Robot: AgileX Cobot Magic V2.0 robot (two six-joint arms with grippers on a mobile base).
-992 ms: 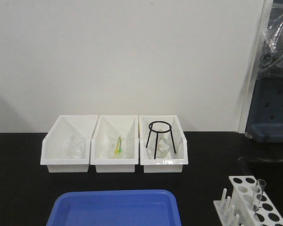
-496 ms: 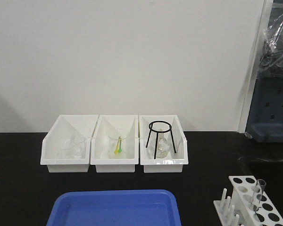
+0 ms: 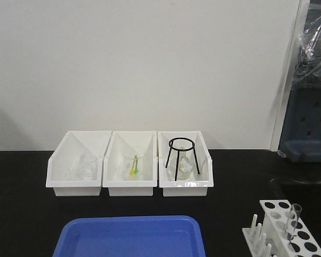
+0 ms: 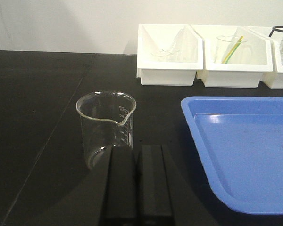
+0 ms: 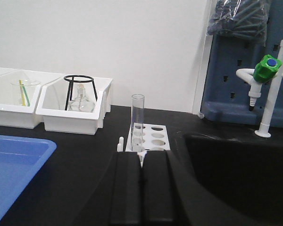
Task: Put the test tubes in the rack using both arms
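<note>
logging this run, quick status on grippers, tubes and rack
Left gripper shut, empty, in front of a beaker. Right gripper shut, empty, facing the rack. One test tube upright in rack. Blue tray empty; nothing blocking.

One clear glass test tube (image 5: 137,120) is seen upright in the white rack (image 5: 151,136), directly ahead of the closed right gripper (image 5: 141,162).

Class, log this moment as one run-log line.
left gripper: shut, empty | right gripper: shut, empty | test tube: upright in rack

Lab: beaker (image 4: 106,129), sink tap (image 5: 265,70)
</note>
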